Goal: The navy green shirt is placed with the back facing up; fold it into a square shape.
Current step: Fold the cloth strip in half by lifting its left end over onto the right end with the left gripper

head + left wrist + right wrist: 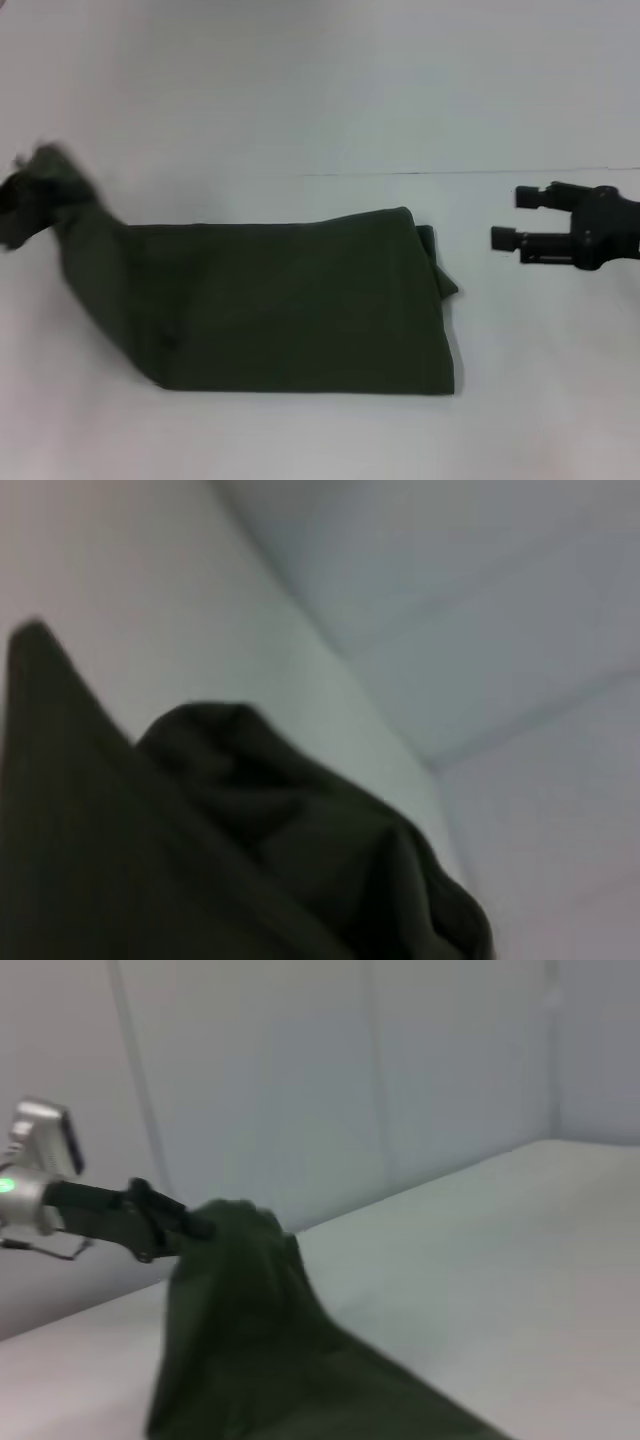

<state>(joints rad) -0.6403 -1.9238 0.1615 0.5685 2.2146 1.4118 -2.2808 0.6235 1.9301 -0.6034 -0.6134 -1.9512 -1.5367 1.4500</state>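
The dark olive-green cotton shirt lies folded on the white worktop. Its left end is lifted, pinched in the closed left pincer; the right wrist view shows this pincer from the side. The right pincer hovers spread apart and empty, just right of the shirt.

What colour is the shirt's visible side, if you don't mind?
The shirt is plain dark olive green, seen best in the head view.
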